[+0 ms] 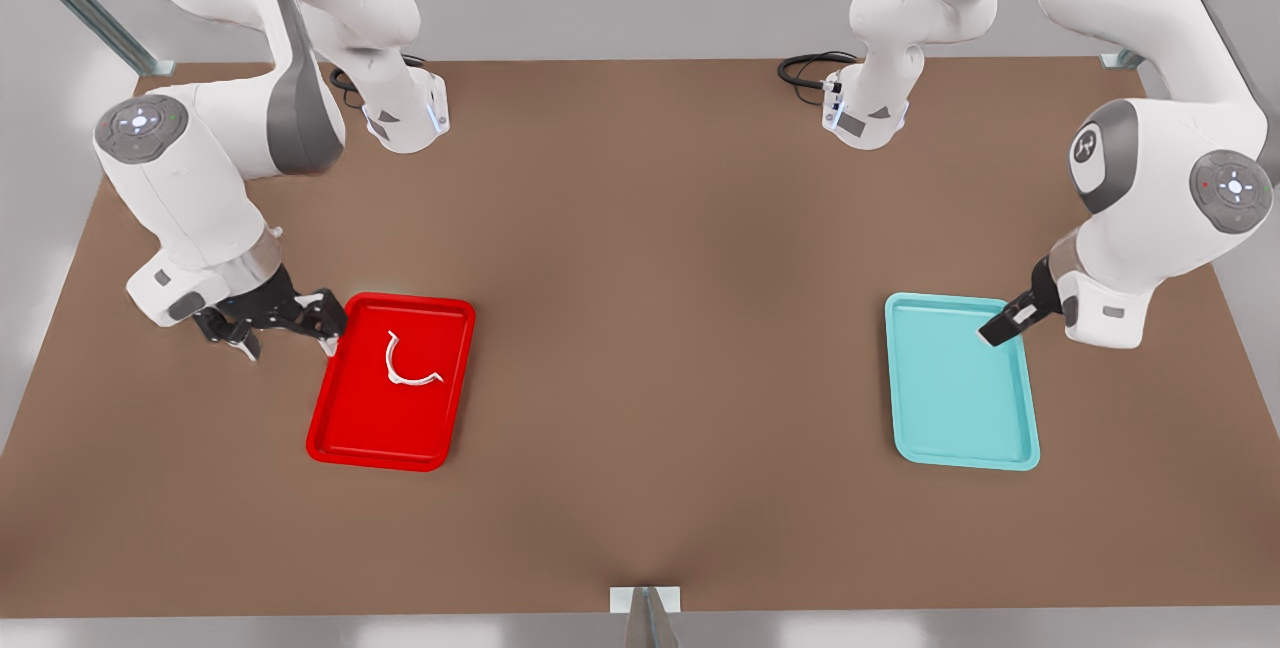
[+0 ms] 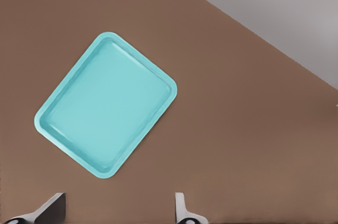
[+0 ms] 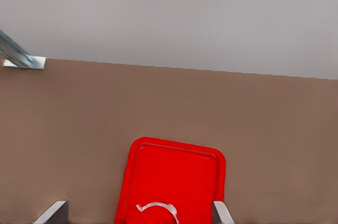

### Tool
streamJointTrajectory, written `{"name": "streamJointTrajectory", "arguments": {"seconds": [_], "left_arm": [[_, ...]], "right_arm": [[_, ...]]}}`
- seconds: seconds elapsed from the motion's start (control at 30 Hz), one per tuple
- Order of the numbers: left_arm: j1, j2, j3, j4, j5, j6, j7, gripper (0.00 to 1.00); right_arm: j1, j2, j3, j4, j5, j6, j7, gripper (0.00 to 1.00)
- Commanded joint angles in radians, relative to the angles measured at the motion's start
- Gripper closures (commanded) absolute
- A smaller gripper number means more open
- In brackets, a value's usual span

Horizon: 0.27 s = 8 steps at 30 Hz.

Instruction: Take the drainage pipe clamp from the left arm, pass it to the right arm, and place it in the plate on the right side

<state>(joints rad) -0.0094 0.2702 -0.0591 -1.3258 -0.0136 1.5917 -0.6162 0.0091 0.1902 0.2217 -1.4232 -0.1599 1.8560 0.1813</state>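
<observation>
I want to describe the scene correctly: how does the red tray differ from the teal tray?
Colour: the red tray is glossy bright red, the teal tray pale blue-green. Contents: the red tray holds the white pipe clamp; the teal tray holds nothing. Place: the red one lies on the front view's left by the right tool, the teal one on its right by the left tool. Both are similar-sized rectangles with rounded corners and low rims.

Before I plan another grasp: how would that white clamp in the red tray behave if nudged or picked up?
The drainage pipe clamp is a thin open half-ring lying flat in the red tray, so it probably feels light and might flex under a squeeze. On that glossy floor it may slide or spin when pushed. Lying flat, rolling seems unlikely.
</observation>
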Motion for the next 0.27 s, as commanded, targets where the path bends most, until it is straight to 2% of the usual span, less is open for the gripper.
{"name": "streamJointTrajectory", "arguments": {"seconds": [0.0, 0.03, 0.23], "left_arm": [[0.000, 0.014, -0.001, 0.019, 0.001, -0.018, 0.625, 0.00], [-0.001, 0.014, -0.001, 0.020, 0.001, -0.016, 0.625, 0.00], [-0.007, 0.015, 0.001, 0.022, 0.001, -0.009, 0.627, 0.00]], "right_arm": [[0.071, -0.008, -0.101, 0.009, 0.048, -0.248, -0.118, 0.00], [0.060, 0.003, -0.102, 0.095, 0.045, -0.306, -0.118, 0.00], [0.052, 0.020, -0.093, 0.087, 0.048, -0.305, -0.094, 0.00]]}}
